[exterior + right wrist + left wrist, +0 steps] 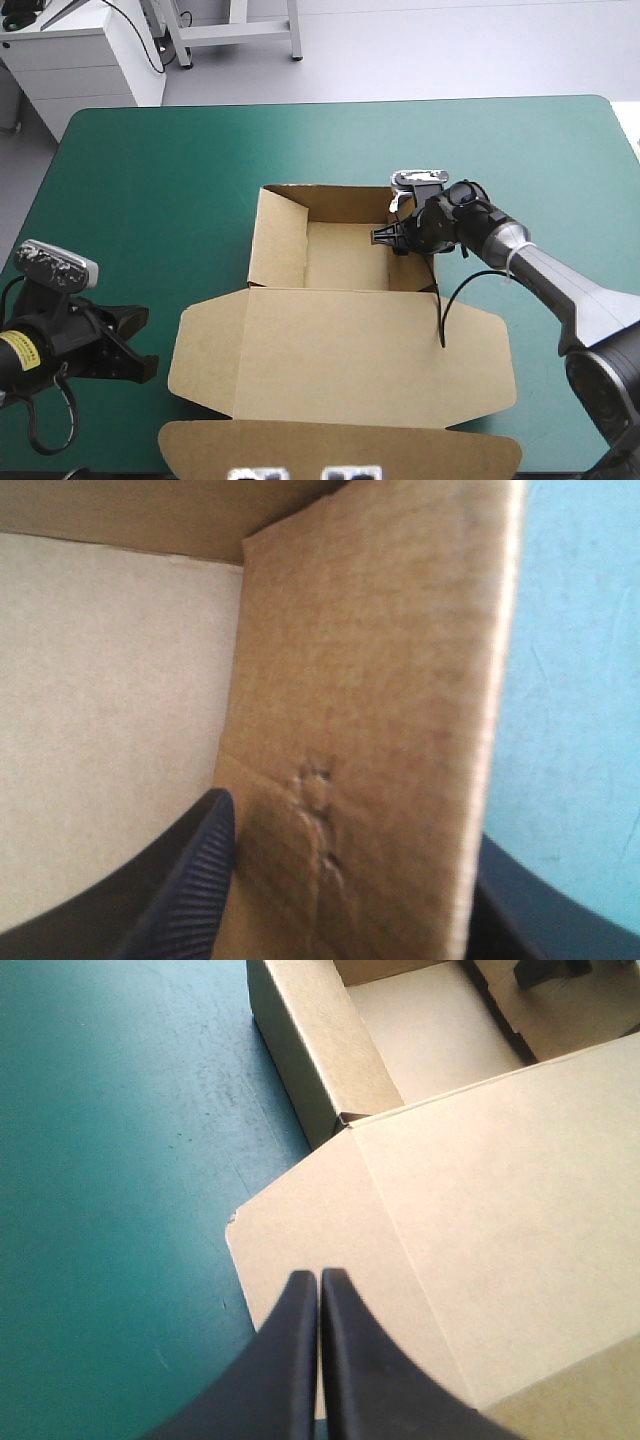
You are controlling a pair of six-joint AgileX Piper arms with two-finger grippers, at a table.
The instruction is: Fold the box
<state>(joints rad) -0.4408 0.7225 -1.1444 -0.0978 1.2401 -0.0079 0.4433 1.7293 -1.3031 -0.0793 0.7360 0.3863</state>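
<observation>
On the left, my left gripper (138, 345) is held high over the teal-green cover (150, 170), near the table's near-left corner. Its black fingers (290, 1360) are pressed together into one point and hold nothing; the tip is well above the table, left of the left corner flap of the lid (340, 350). The brown box (345, 300) lies at the table's middle. Its tray (345, 258) stands open with walls raised on the far side, and the lid is spread flat toward the near edge. On the right, my right gripper (395, 238) pinches the tray's right wall, one finger inside the tray, the other outside.
</observation>
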